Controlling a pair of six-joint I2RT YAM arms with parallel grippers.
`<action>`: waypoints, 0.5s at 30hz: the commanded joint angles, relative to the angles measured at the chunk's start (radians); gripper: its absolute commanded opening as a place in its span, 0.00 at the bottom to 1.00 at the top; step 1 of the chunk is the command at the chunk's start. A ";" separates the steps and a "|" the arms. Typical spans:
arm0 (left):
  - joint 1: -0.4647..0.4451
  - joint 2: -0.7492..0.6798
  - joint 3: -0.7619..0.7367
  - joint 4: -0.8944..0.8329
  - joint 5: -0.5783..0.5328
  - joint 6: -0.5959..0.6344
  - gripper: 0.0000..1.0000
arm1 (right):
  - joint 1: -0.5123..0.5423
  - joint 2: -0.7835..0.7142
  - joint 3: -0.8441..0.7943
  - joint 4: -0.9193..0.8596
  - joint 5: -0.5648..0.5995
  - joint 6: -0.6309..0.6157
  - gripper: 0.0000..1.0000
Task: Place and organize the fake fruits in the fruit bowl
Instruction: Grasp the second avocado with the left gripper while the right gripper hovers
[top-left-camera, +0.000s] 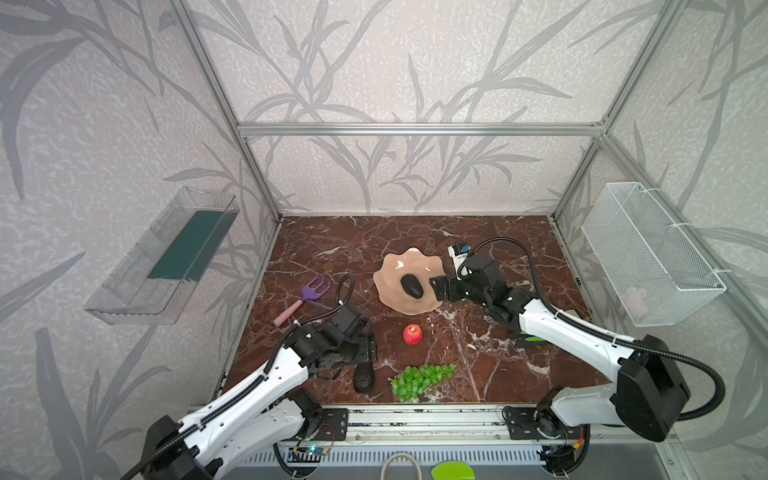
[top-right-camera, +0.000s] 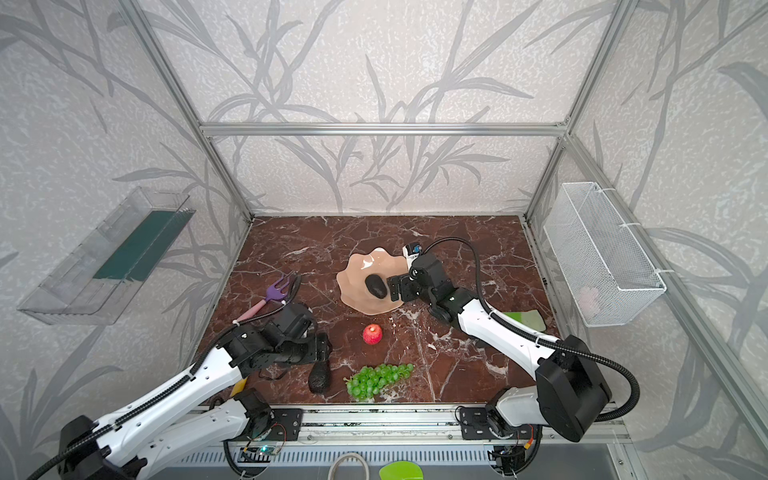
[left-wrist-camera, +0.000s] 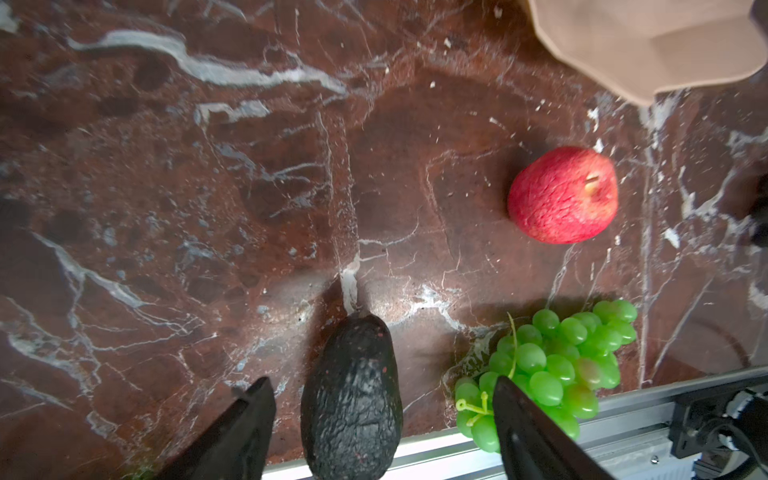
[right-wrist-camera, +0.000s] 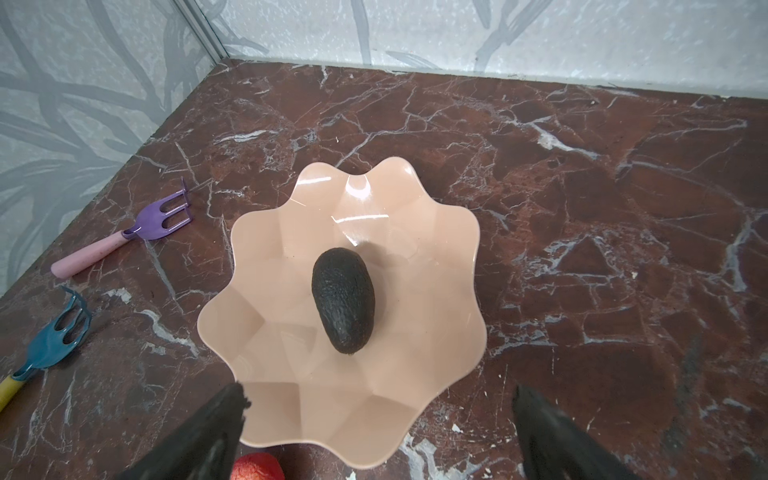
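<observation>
The peach-pink fruit bowl (top-left-camera: 392, 266) (right-wrist-camera: 286, 345) stands mid-table with one dark avocado (top-left-camera: 412, 286) (right-wrist-camera: 343, 299) lying in it. My right gripper (top-left-camera: 436, 288) (right-wrist-camera: 378, 399) hovers open at the bowl's right rim, holding nothing. A second avocado (top-left-camera: 364, 376) (left-wrist-camera: 353, 399) lies near the front edge. My left gripper (top-left-camera: 368, 351) (left-wrist-camera: 382, 399) is open above and just behind it, not yet down around it. The red apple (top-left-camera: 412, 334) (left-wrist-camera: 563, 195) sits on the table in front of the bowl. The green grapes (top-left-camera: 419, 379) (left-wrist-camera: 557, 370) lie right of the second avocado.
A purple hand fork with a pink handle (top-left-camera: 309, 291) lies left of the bowl, and a teal hand rake (right-wrist-camera: 54, 336) beside it. A green glove (top-right-camera: 525, 320) lies under the right arm. A wire basket (top-left-camera: 652, 253) and a clear tray (top-left-camera: 166, 257) hang on the side walls. The metal rail (top-left-camera: 415, 415) borders the front.
</observation>
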 joint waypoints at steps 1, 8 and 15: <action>-0.061 0.038 -0.034 0.007 -0.036 -0.076 0.84 | -0.009 -0.028 -0.014 0.007 0.006 0.009 0.99; -0.148 0.090 -0.099 0.048 -0.033 -0.134 0.83 | -0.016 -0.029 -0.024 0.010 0.002 0.012 0.99; -0.159 0.120 -0.129 0.080 -0.017 -0.139 0.75 | -0.024 -0.027 -0.035 0.024 -0.004 0.026 0.99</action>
